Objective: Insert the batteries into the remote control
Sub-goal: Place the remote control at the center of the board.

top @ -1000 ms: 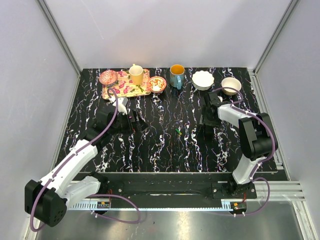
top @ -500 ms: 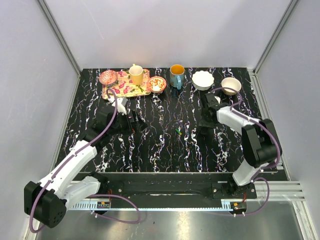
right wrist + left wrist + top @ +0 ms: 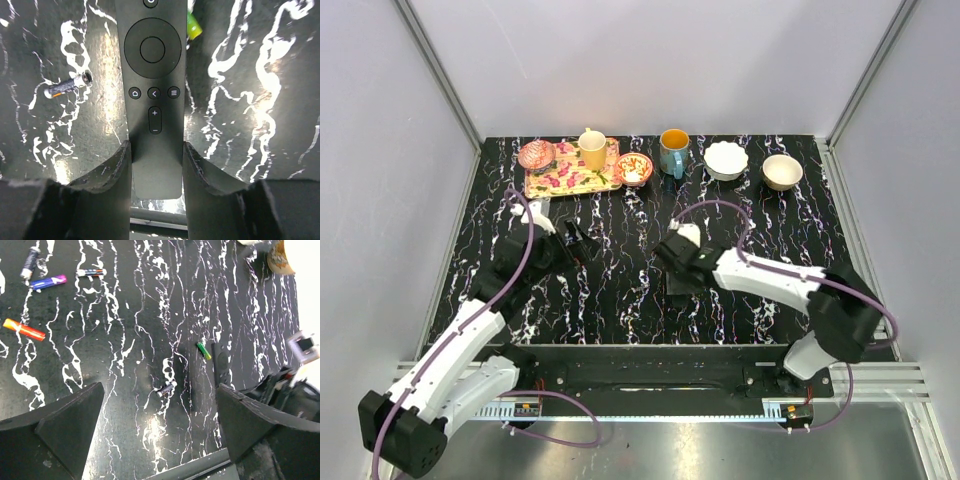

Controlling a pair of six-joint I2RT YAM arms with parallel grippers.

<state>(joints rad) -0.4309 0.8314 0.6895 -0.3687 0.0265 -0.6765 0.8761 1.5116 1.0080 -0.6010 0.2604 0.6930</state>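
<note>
A: Starting wide, on the marbled black table (image 3: pixel 650 310): noticing the right arm (image 3: pixel 770 280) stretching across to the middle now, no longer hanging back on the right side.

B: Agreeing. Also seeing the left arm (image 3: pixel 470 330) shifting slightly leftward, with the left gripper (image 3: pixel 575 235) gaping as wide as possible and carrying nothing.

A: Moving down to the right gripper (image 3: pixel 156 147): narrowing from a wider stance a second ago, now pinching the lower end of the remote control (image 3: pixel 152 75) from both sides, roughly a third spread.

B: Hanging button-side up above the table's middle. Looking lifted off, not resting flat.

A: Reading that as a grasp looking done and no loading starting yet. Probably needing a turn-over first, guessing at a slot on the hidden back.

B: Finishing small: spotting the green battery (image 3: pixel 194 26) peeking out just beside the remote's upper right edge, and a darker battery (image 3: pixel 67 86) lying near its left. Seeing other loose cells (image 3: pixel 48 281) scattering well apart.
</note>
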